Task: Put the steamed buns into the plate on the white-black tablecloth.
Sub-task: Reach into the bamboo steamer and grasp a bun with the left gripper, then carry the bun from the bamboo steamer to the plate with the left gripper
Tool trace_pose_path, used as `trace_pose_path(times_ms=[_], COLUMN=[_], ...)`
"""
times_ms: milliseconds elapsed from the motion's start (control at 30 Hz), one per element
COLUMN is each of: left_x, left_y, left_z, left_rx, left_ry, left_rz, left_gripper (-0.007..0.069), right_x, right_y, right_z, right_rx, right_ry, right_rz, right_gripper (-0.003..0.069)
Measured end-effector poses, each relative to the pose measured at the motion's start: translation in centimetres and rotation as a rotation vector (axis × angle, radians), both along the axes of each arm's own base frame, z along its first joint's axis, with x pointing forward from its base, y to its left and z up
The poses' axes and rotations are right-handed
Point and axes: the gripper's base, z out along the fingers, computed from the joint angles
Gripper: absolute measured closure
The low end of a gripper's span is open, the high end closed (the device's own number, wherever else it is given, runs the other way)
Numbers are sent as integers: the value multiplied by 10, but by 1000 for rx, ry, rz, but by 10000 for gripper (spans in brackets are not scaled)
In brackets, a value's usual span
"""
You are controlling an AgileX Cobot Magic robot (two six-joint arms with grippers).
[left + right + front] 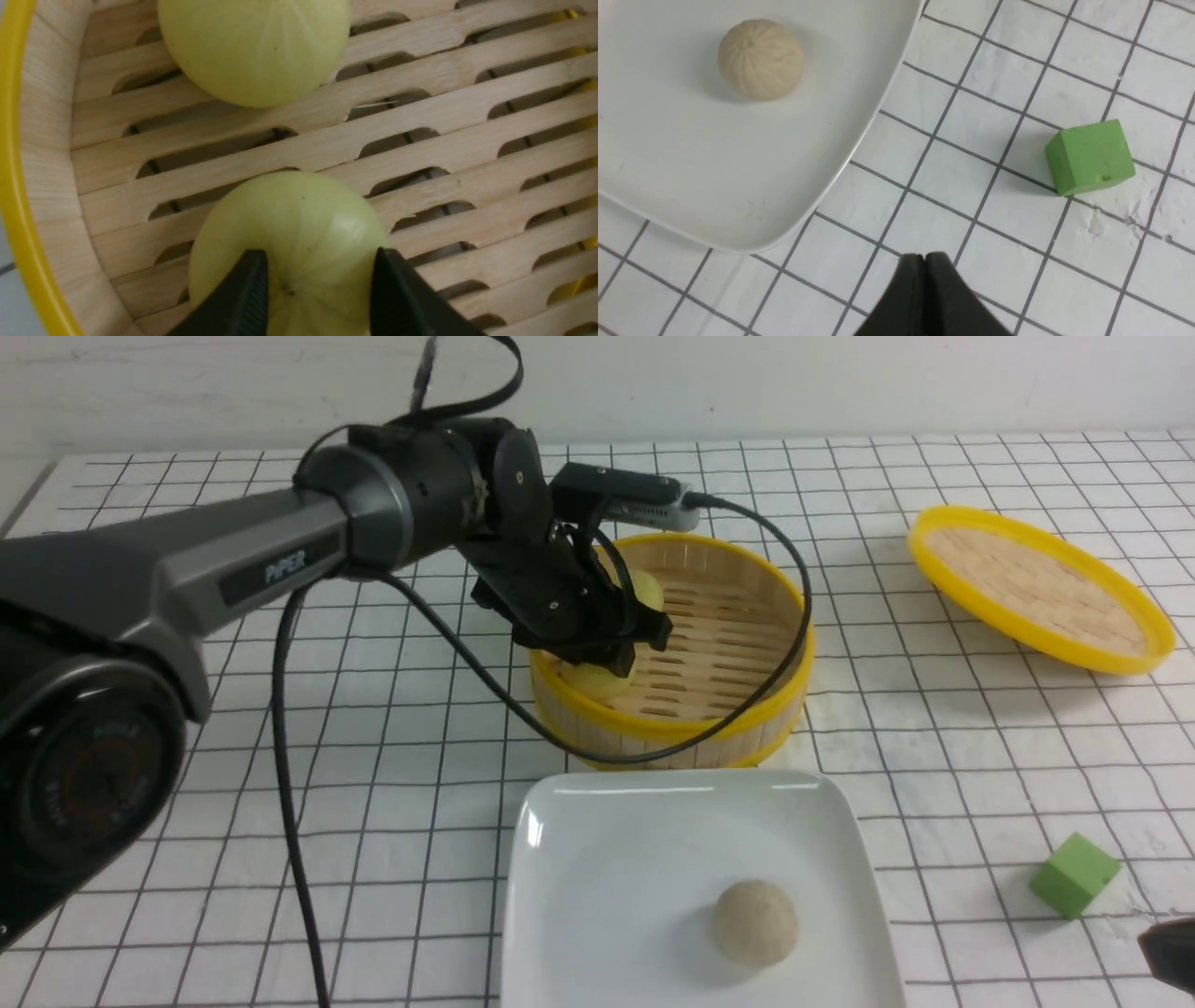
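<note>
Two pale yellow steamed buns lie in the round bamboo basket (747,709). My left gripper (621,658) reaches into the basket, and its black fingertips (252,284) are closing around the nearer yellow bun (597,683). In the left wrist view, my gripper (320,280) is still open over this bun (299,219), which rests on the basket slats. The other yellow bun (254,46) lies just beyond it (646,590). The beige-grey bun (756,921) rests in the white square plate (597,821) on the white-black tablecloth (934,756). My right gripper (924,255) is shut and empty over the cloth beside the plate (714,186).
The basket's yellow-rimmed lid (1036,588) lies at the back right. A green cube (1074,875) sits on the cloth right of the plate, near my right gripper (1172,952). The left arm's cable hangs across the basket's front.
</note>
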Motion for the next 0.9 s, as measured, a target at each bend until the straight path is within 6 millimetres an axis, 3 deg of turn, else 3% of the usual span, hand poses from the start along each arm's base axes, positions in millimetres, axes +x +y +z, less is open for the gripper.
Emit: trace_pose_path(times_ms=[67, 133, 167, 200, 267, 333, 367, 400, 433, 467, 500, 533, 567, 633, 767, 833, 867, 900], left_x=[1, 0, 0, -3, -7, -16, -26, -26, -42, -43, -63, -65, -81, -100, -116, -120, -120, -120], left_y=[0, 0, 0, 0, 2, 5, 9, 9, 16, 17, 26, 27, 35, 43, 49, 44, 43, 32], left_z=[-2, 0, 1, 7, 16, 37, 60, 60, 92, 96, 127, 130, 150, 167, 159, 128, 122, 96], left_rx=[-8, -24, -26, -34, -40, -50, -63, -61, -73, -78, -82, -83, -82, -72, -57, -35, -32, -23], left_ry=[11, 30, 31, 55, 65, 69, 61, 65, 48, 40, 35, 35, 40, 70, 166, 226, 232, 242], left_rz=[21, 57, 58, 70, 70, 67, 58, 57, 43, 42, 24, 22, 8, -12, -11, -8, -7, -10], left_gripper=[377, 520, 530, 586, 600, 603, 603, 603, 603, 603, 603, 604, 603, 603, 603, 602, 601, 599], right_x=[0, 0, 0, 0, 0, 0, 0, 0, 0, 0, 0, 0, 0, 0, 0, 0, 0, 0], right_y=[0, 0, 0, 0, 0, 0, 0, 0, 0, 0, 0, 0, 0, 0, 0, 1, 1, 1], right_z=[0, 0, 0, 0, 0, 0, 0, 0, 0, 0, 0, 0, 0, 0, 0, 0, 0, 1], right_rx=[0, 0, 0, 0, 0, 0, 0, 0, 0, 0, 0, 1, 3, 4, 7, 14, 14, 16], right_ry=[0, -1, -1, -1, -1, -1, -1, -1, -1, -1, -1, -2, -2, -2, -2, 1, 1, -1], right_rz=[0, 0, 0, 0, 0, 0, 0, 0, 0, 0, 0, 0, -1, -3, -3, -4, -4, -4], right_gripper=[655, 655, 655, 655, 652, 650, 648, 648, 646, 646, 644, 643, 641, 640, 638, 633, 633, 631])
